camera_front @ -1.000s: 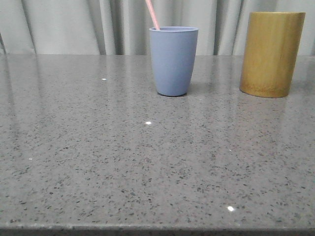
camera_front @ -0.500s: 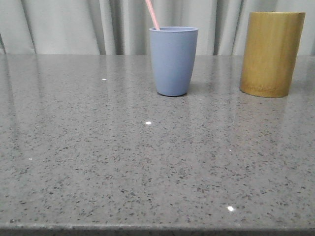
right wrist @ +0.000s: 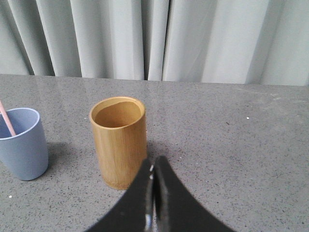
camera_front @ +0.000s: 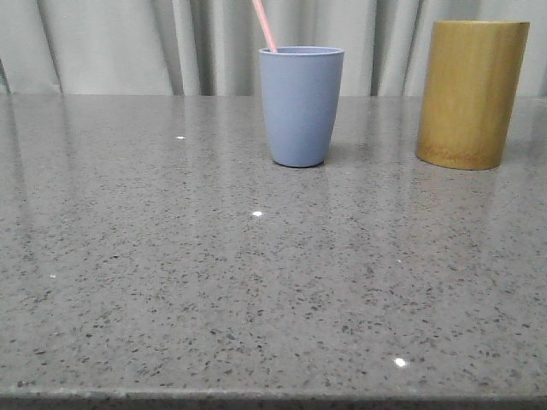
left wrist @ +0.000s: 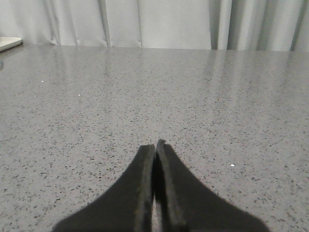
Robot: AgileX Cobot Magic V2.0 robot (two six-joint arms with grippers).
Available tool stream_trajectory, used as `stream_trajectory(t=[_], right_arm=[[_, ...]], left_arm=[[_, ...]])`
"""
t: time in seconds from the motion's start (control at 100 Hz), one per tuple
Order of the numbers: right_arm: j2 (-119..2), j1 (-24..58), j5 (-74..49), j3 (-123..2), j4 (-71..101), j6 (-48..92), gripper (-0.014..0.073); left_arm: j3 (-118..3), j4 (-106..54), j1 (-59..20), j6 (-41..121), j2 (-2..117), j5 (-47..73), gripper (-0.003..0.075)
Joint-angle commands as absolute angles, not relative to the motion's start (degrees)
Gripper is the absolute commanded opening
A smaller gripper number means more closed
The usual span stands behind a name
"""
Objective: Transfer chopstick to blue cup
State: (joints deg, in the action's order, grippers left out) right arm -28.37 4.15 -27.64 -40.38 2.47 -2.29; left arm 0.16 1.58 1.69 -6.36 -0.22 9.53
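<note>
The chopstick (camera_front: 265, 26) already stands in the blue cup (camera_front: 301, 106), upper centre of the front view. Both the left pincer (left wrist: 155, 145) and the right pincer (right wrist: 153, 162) are clenched empty, so I judge only retreat remains.

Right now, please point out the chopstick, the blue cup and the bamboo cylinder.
chopstick (camera_front: 265, 26), front view, on the pink shaft above the rim.
blue cup (camera_front: 301, 107), front view, on its outer wall.
bamboo cylinder (right wrist: 120, 147), right wrist view, on its side wall.

Lighting bright, even, diffuse. Table (camera_front: 256, 282) glossy: small specular glints, faint vertical reflections. Soft short shadow right of blue cup (camera_front: 301, 107). All views reasonably sharp; near fingertips slightly soft.
</note>
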Motion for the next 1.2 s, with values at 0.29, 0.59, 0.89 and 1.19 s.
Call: stream_trajectory(t=[0.29,0.59,0.89,1.19], right_arm=[[-23.3,3.8,-6.9,-29.2,2.0,-1.9,-0.0062],[-14.9,3.8,0.0,-13.8,2.0,-1.9,-0.0062],[-5.6,3.8,0.6,-3.8,2.0,-1.9,-0.0062],[1.6,3.8,0.5,1.6,2.0,-1.9,-0.0062]], left_arm=[[0.6,1.6,1.8,-6.5,-2.2,4.9,-0.0019],[0.6,1.6,1.8,-6.5,-2.2,4.9,-0.0019],[0.6,1.6,1.8,-6.5,-2.2,4.9,-0.0019],[0.6,1.6,1.8,-6.5,-2.2,4.8,-0.0019]])
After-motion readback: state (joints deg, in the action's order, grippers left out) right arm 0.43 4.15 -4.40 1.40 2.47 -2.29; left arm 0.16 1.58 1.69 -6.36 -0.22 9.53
